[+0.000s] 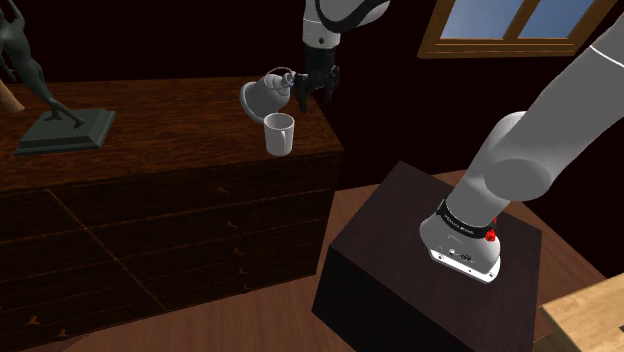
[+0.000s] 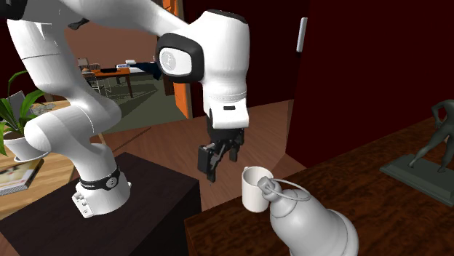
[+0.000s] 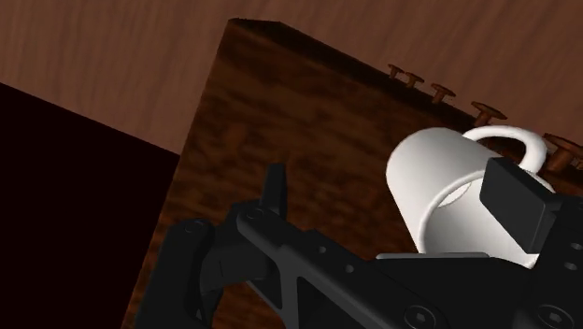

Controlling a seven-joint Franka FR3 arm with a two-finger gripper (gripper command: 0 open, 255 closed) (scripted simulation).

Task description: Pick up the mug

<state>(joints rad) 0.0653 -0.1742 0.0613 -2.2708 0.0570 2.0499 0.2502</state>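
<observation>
A white mug (image 1: 279, 134) stands upright on the dark wooden dresser (image 1: 170, 130), near its front edge by the shoulder view's right corner. My black gripper (image 1: 313, 98) hangs open just above and to the right of it, not touching. In the second exterior view the gripper (image 2: 218, 166) hovers left of the mug (image 2: 255, 190), over the dresser's end. Through the wrist camera the mug (image 3: 434, 178) with its handle lies past one finger pad (image 3: 514, 210), which hides part of its rim; the other finger (image 3: 274, 192) stands well apart, nothing clasped.
A white bell-shaped object (image 1: 264, 94) lies tilted right behind the mug. A dark figure statue (image 1: 62, 118) stands at the dresser's far end. My dark stand (image 1: 430, 270) sits beside the dresser, over a wooden floor (image 1: 260, 325).
</observation>
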